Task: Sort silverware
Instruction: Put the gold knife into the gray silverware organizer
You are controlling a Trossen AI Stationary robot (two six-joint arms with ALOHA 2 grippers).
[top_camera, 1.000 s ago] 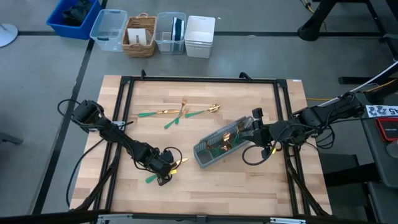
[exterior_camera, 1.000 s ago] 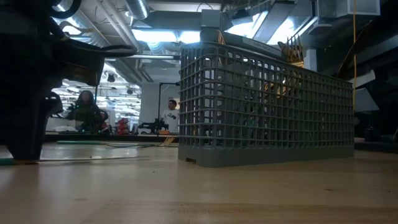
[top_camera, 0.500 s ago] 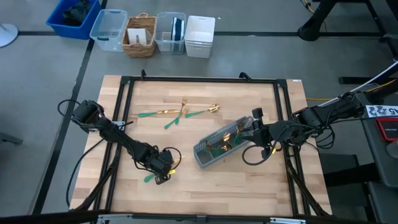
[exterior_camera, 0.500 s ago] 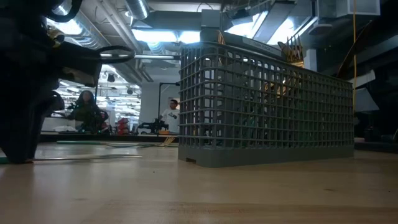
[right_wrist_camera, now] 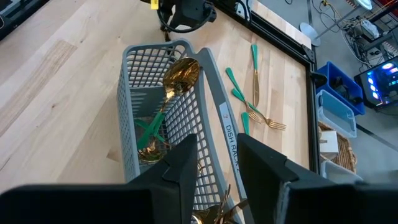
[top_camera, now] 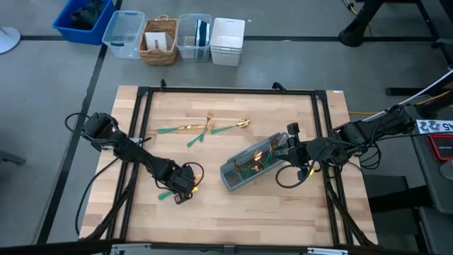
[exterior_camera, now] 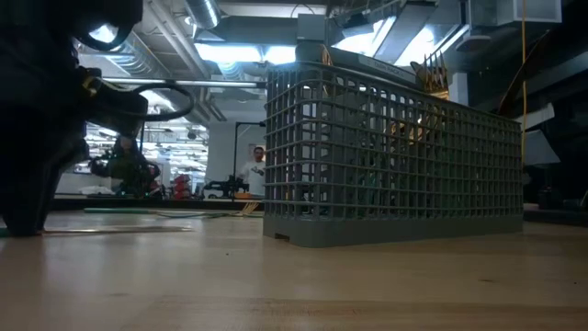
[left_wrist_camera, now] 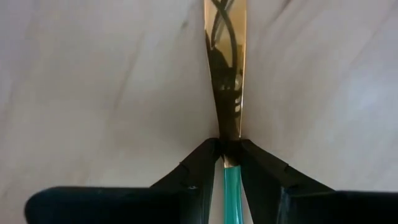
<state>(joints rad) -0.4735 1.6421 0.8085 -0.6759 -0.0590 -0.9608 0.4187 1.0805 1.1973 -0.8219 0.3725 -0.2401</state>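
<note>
One piece of silverware, a knife (top_camera: pixel 165 195) with a flat gold blade (left_wrist_camera: pixel 225 68) and a teal handle (left_wrist_camera: pixel 231 186), lies at the table's near left. My left gripper (top_camera: pixel 182 188) points down and is shut on it. The grey caddy (top_camera: pixel 249 165) stands on the table right of centre and holds several gold-and-teal pieces (right_wrist_camera: pixel 163 106). My right gripper (top_camera: pixel 287 146) hangs open above the caddy's right end, its fingers (right_wrist_camera: pixel 186 163) to either side of the long wall (right_wrist_camera: pixel 219 118), well above it. Four more pieces (top_camera: pixel 205 128) lie on the wood at the far middle. My left gripper pinches the knife between its two fingers just where the gold blade meets the teal handle (left_wrist_camera: pixel 227 149). The fingers come from above, point down and lie across the knife. The knife lies level at the tabletop, blade on one side of the fingers and handle on the other.
Beyond the far edge stand a blue bin (top_camera: pixel 83 19), clear tubs (top_camera: pixel 124 33), a wicker basket (top_camera: pixel 159 41) and a white box (top_camera: pixel 227 41). Black frame rails (top_camera: pixel 226 91) border the table. Bare wood (top_camera: pixel 248 219) stretches along the near edge. People stand in the room behind (exterior_camera: pixel 254 170).
My left gripper has gone toward the table's far edge and a little toward the left edge. The knife has slid along the wood with it and now lies flatter across the table.
</note>
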